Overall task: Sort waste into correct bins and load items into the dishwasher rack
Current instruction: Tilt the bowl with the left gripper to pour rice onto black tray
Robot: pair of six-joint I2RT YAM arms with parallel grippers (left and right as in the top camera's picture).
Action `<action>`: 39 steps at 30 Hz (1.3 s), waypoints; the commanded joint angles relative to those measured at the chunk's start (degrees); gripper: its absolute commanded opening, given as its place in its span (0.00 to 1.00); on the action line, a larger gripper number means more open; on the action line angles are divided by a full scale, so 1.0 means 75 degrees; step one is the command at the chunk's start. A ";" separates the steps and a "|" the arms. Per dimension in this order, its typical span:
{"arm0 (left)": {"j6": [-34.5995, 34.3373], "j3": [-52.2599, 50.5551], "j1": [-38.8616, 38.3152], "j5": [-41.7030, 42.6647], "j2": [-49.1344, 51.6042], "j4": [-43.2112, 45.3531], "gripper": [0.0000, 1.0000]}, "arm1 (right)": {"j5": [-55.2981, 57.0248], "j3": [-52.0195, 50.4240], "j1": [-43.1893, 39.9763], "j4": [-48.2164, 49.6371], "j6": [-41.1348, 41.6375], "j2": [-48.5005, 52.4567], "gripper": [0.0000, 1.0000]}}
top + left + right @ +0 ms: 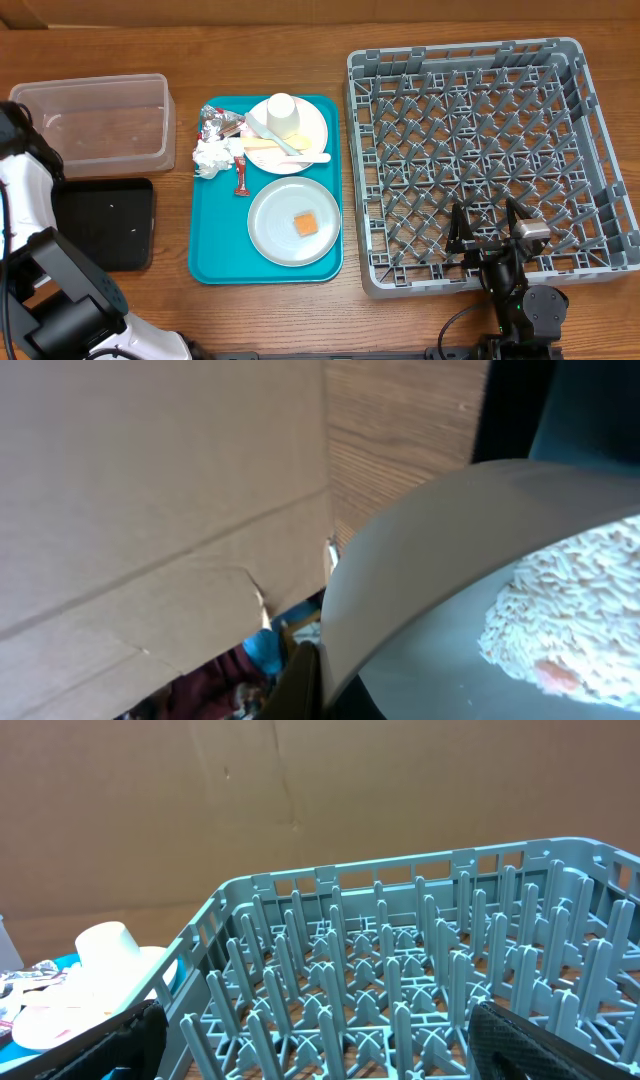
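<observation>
In the left wrist view a pale grey plate (430, 550) with white rice (570, 610) and an orange bit fills most of the right half of the frame. My left gripper (315, 685) is shut on its rim, and both arms show overhead. On the teal tray (215, 265) lie a napkin (210, 157), foil (215, 123), a red sachet (241, 180), a pinkish plate (318, 125) with a cup (283, 115) and utensils (275, 148), and a grey plate (270, 235) with an orange cube (304, 224). My right gripper (490, 235) is open over the front of the rack (590, 110).
The clear tub (100, 120) stands at the far left with the black tray (105, 222) in front of it. A cardboard wall stands behind the table. The right wrist view shows the rack's pegs (400, 970) and the cup (110, 950) at the left.
</observation>
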 commanded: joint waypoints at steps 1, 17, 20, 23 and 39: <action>0.0600 -0.0522 -0.0117 -0.0743 0.0061 0.0428 0.04 | -0.0044 -0.0082 -0.0041 0.0041 -0.0023 -0.0090 1.00; 0.0568 -0.0842 -0.0551 -0.0909 0.0061 0.1763 0.04 | -0.0044 -0.0082 -0.0041 0.0041 -0.0023 -0.0090 1.00; 0.0933 -0.0842 -0.0551 -0.1285 0.0061 0.2142 0.04 | -0.0044 -0.0082 -0.0041 0.0041 -0.0023 -0.0090 1.00; 0.0734 -0.0842 -0.0568 -0.1113 0.0061 0.2124 0.04 | -0.0044 -0.0082 -0.0041 0.0041 -0.0023 -0.0090 1.00; 0.0312 -0.0860 -0.0501 -0.0845 0.0073 0.1967 0.04 | -0.0044 -0.0082 -0.0041 0.0041 -0.0023 -0.0090 1.00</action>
